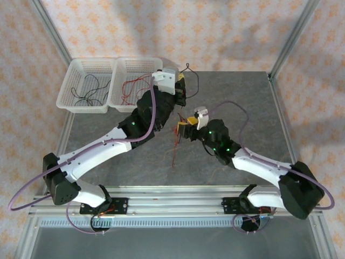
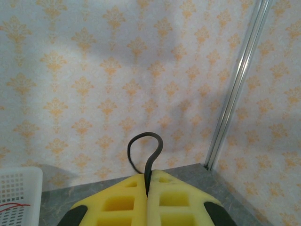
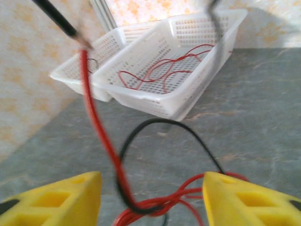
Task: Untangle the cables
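Cables (image 3: 160, 201), red and black, tangle between my spread right jaws, just before the basket (image 3: 155, 101); my left wrist view shows left jaws pinching a black wire (image 2: 146, 134).

No readable text, labels, brands or numbers in any view.
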